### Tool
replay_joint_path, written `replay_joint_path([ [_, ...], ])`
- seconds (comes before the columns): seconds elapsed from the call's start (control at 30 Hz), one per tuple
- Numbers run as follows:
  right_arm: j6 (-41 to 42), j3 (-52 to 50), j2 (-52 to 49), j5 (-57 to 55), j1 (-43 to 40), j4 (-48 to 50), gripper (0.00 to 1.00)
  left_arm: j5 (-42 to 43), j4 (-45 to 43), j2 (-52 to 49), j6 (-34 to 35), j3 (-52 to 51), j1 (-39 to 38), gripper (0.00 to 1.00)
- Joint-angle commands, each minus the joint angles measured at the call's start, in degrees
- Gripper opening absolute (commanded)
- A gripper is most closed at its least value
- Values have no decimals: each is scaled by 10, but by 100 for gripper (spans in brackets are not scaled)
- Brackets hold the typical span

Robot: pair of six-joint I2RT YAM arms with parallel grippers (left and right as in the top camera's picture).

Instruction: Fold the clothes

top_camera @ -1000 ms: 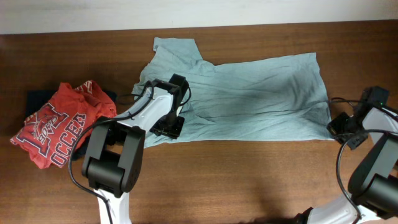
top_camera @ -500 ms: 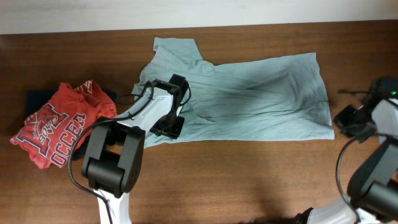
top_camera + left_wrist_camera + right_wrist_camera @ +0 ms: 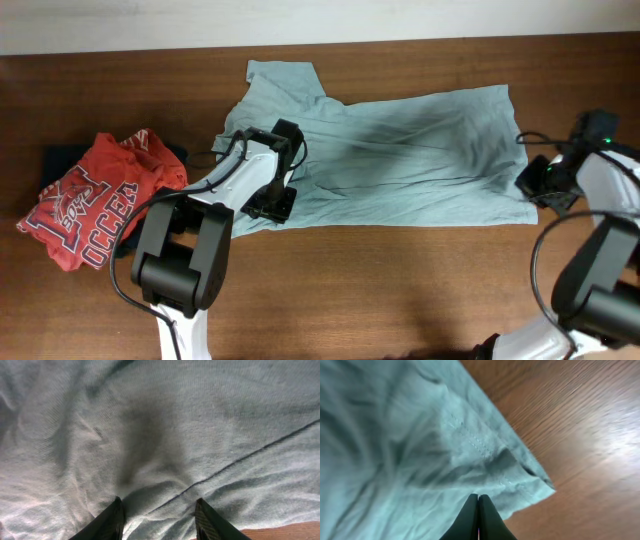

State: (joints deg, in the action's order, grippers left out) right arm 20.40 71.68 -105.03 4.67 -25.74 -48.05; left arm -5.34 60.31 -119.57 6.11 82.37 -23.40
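At the right-hand hem of the thin, wrinkly, pale grey-green short-sleeved T-shirt (image 3: 410, 160), the right gripper (image 3: 478, 503) is coming back in over the cloth. Its two black fingers (image 3: 471, 512) are pressed together, and no fabric is showing between them. A second ago it was sitting by the lower right corner. Half a second ago it was out over bare wood, clear of the garment. Now it is hovering just inside the stitched hem, beside the turned-over corner.

Across the garment, the left gripper (image 3: 160, 517) is staying where it was. Its fingers are spread apart and appear to be resting on the cloth near the front edge, by the left sleeve.

The T-shirt itself is lying open and almost unmoved across the middle of the dark brown wooden table (image 3: 400, 290), with its hem to the right. Well apart at the far left, a crumpled red printed shirt (image 3: 95, 210) is lying on a dark cloth (image 3: 60, 157).

Judging from this, no fold is begun. The right arm seems to be lining up a fresh grasp on the hem corner, and its fingers would have to part first.
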Motion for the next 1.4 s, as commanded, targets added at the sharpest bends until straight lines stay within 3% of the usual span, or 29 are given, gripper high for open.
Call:
replay_joint_path([
  [0.0,-7,-8,-23,7,10,6,4,4,-6,-16,7,-20,-1,46],
  [0.3,-3,-29,-92,-68,9,17,4,4,-16,-16,7,-20,-1,46],
  [0.5,96,-39,-101,-226,2,-23,4,-8,-13,-16,7,-20,-1,46],
  [0.67,101,-35,-101,-220,-6,-36,4,-18,-14,-16,7,-20,-1,46],
  [0.93,98,31,-91,-187,-5,-103,4,-26,-3,-16,7,-20,-1,46],
  [1.13,11,128,-48,-101,-5,-167,4,-26,23,-16,7,4,-1,46],
  [1.37,-113,176,-21,130,4,-217,4,-26,36,-16,7,68,-1,46],
])
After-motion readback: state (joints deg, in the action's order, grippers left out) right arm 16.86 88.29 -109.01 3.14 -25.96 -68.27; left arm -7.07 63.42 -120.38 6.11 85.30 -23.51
